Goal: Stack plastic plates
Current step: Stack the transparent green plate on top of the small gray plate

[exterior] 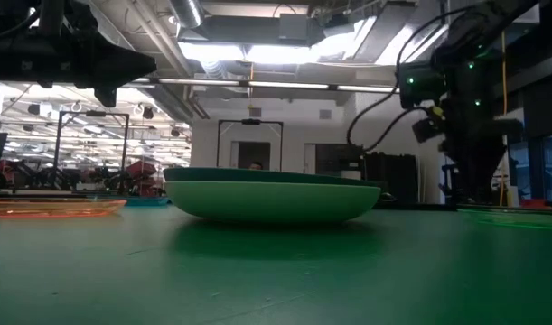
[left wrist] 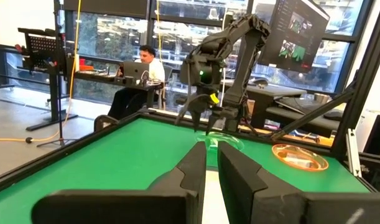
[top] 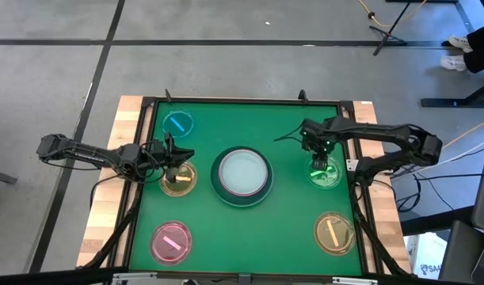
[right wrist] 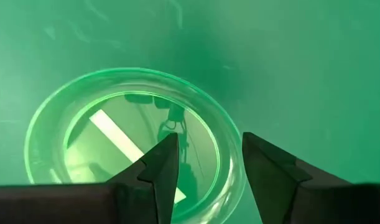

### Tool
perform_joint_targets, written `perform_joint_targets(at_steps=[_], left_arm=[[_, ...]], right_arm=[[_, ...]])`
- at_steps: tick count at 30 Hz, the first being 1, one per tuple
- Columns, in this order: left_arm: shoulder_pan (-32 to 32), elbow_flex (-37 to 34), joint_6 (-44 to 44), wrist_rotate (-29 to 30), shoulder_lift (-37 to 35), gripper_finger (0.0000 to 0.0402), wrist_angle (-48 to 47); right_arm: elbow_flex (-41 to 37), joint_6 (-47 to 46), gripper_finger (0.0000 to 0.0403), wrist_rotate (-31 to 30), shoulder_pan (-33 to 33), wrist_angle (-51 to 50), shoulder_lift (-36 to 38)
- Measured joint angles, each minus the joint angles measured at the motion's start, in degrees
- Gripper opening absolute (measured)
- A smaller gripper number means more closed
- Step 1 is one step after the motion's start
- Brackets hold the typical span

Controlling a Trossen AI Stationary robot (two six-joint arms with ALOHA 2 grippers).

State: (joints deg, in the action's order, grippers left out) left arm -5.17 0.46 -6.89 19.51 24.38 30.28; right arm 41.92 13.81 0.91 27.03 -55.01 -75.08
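The right gripper [top: 324, 164] hides part of the green small plate [top: 325, 173] — its near rim is cut off in the right wrist view.

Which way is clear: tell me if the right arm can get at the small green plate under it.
Probably yes. The right gripper hangs just above the small green plate, fingers apart, with one finger over the plate's inside. Nothing lies between them, and the stacked plates sit clear to one side.

At the middle of the table [top: 289, 127] you have the stacked plates [top: 242, 176] — small plates ring them: two on the left [top: 178, 123] [top: 179, 179], one on the right [top: 325, 172], and one at each near corner [top: 171, 241] [top: 334, 231].
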Motion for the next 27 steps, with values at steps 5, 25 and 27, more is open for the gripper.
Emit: perform_joint_targets(at_steps=[5,25,27], left_arm=[[0.0,0.01,-0.01,0.0,0.0,0.0034,0.0],[0.0,0.01,-0.01,0.61,0.0,0.0034,-0.26],[0.0,0.01,-0.01,0.61,0.0,0.0034,-0.26]], right_arm=[[-0.51,2.02,0.0168,-0.92,0.0,1.46,-3.75],[0.47,6.37,0.0136,-1.41,0.01,4.03,-12.27],[0.52,6.64,0.0117,-1.4,0.0,4.03,-12.27]])
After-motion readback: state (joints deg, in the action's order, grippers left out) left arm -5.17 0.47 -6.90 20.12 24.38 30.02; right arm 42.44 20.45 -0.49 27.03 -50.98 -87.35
